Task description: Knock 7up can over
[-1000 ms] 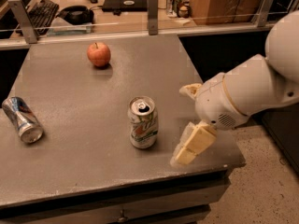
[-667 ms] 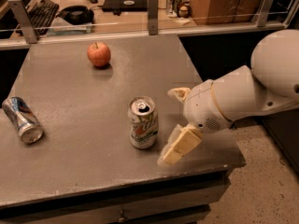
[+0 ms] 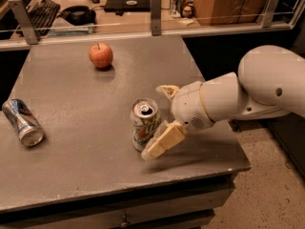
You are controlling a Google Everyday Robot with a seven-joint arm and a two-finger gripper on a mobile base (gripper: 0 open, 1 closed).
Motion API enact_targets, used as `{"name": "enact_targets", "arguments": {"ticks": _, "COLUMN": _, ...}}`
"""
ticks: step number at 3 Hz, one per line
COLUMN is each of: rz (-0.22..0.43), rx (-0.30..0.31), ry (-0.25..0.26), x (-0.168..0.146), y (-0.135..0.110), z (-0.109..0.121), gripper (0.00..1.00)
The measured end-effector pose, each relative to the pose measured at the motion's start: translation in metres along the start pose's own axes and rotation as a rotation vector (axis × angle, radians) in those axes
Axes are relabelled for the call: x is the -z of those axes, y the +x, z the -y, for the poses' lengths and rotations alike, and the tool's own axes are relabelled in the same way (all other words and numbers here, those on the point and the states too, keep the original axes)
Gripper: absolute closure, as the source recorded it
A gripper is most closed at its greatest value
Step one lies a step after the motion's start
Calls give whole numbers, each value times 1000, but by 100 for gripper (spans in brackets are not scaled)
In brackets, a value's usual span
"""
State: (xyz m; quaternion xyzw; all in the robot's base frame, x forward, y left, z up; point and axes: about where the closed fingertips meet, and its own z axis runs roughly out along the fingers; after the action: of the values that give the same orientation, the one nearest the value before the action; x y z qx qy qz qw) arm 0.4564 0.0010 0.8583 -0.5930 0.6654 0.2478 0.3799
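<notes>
The 7up can [image 3: 144,124], whitish-silver with green lettering and a pull-tab top, stands upright on the grey table [image 3: 86,104], near its front middle. My gripper [image 3: 160,118] is just right of the can, at the end of the white arm [image 3: 238,97] that reaches in from the right. Its two cream fingers are spread open. The near finger [image 3: 163,141] lies against the can's lower right side. The far finger [image 3: 167,90] is behind and to the right of the can's top. Nothing is held.
A red apple [image 3: 100,55] sits at the table's back middle. A blue-and-silver can [image 3: 23,122] lies on its side near the left edge. A railing [image 3: 155,8] and a desk with a keyboard [image 3: 42,12] stand behind. The table's right edge drops to the floor.
My gripper has moved left across the table towards the can, and its near finger has come up against the can's side. The can, the apple and the lying can have stayed in place.
</notes>
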Motion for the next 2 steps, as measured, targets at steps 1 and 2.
{"name": "enact_targets", "arguments": {"ticks": 1, "rz": 56, "rx": 23, "ry": 28, "x": -7, "y": -21, "z": 21, "gripper": 0}}
{"name": "enact_targets", "arguments": {"ticks": 2, "rz": 124, "rx": 46, "ry": 54, "x": -14, "y": -57, "z": 46, "gripper": 0}}
